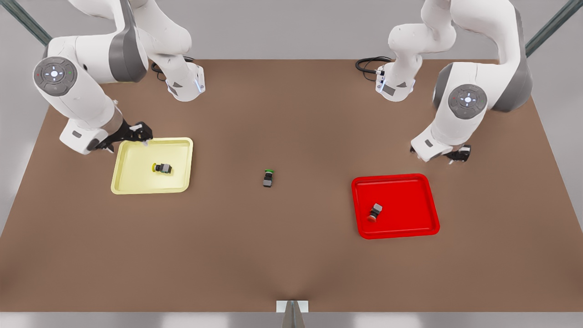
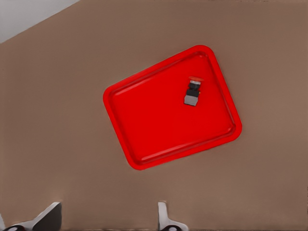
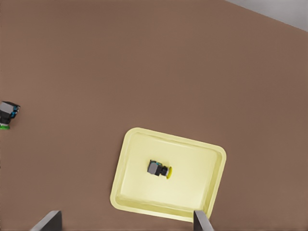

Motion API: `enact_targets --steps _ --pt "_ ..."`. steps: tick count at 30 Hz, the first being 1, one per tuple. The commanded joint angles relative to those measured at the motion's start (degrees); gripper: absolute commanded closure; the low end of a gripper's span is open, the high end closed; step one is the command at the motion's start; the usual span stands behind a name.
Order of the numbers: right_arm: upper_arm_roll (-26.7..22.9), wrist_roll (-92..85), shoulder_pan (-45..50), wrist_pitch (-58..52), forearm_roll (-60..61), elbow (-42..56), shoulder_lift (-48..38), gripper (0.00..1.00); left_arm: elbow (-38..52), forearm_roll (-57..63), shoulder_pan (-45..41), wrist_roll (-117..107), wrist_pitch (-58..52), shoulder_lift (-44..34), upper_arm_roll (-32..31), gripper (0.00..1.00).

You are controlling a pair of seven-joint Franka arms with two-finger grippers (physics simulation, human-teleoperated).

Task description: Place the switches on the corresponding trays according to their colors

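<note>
**Switches sorted on a brown tabletop**

Front view: brown tabletop (image 1: 291, 255); yellow switch (image 1: 162, 168) lies in the yellow tray (image 1: 132, 182), red switch (image 1: 375, 212) in the red tray (image 1: 410, 228), green switch (image 1: 268, 178) between them. Right hand (image 1: 139, 135) hovers at the yellow tray's far rim; left hand (image 1: 457, 156) is beyond the red tray.

Left wrist view: fingers (image 2: 166, 219) spread, empty.

Right wrist view: fingers (image 3: 202, 222) spread, empty.
</note>
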Motion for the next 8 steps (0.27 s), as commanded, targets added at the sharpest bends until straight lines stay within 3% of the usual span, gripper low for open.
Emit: enact_targets --steps 1,4,8 --pt "0.03 0.0 0.0 0.05 0.01 0.0 0.0 0.0 1.23 -4.74 2.25 -0.69 -1.53 -0.19 2.11 0.0" --pt "0.03 0.0 -0.17 -0.13 0.01 -0.09 0.08 0.0 5.72 -10.89 -2.32 0.36 -8.31 -0.02 18.9 0.0" --pt "0.03 0.0 -0.26 -0.13 0.01 -0.17 0.17 0.0 5.72 -12.21 0.4 2.82 -6.99 -0.37 18.12 0.0"
